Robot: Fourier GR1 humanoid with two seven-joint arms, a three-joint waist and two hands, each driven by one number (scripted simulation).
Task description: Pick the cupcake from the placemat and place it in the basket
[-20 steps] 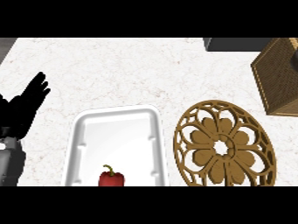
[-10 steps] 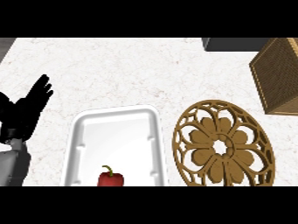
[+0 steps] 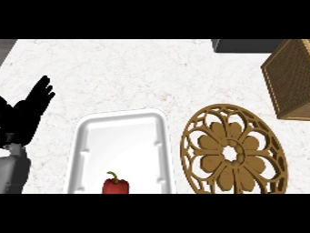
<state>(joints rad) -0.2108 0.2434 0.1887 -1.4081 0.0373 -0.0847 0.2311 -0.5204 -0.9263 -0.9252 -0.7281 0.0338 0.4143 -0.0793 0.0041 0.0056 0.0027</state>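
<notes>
Right, from my console I see only one hand: the left hand (image 3: 22,111) stands at the view's left edge, well to the left of the white tray (image 3: 90,136), with its fingers straight and spread, pointing up and away over the table (image 3: 137,68). It holds nothing and touches nothing that I can make out.

I take the tray as my landmark. It sits low in the middle of the view, and a red bell pepper (image 3: 116,185) lies in its near end, cut off by the lower edge. Just to the right of the tray lies the round brown placemat (image 3: 232,150), an openwork flower pattern; its left rim comes close beside the tray's right rim. I see no cupcake on the placemat or anywhere else in the view, so I cannot tell where it lies relative to the left hand.

Up and to the right of the tray, beyond the placemat, stands the woven basket (image 3: 298,77), partly cut off by the right edge. From here I cannot see inside it. A dark block (image 3: 244,45) sits at the far edge, just left of the basket.
</notes>
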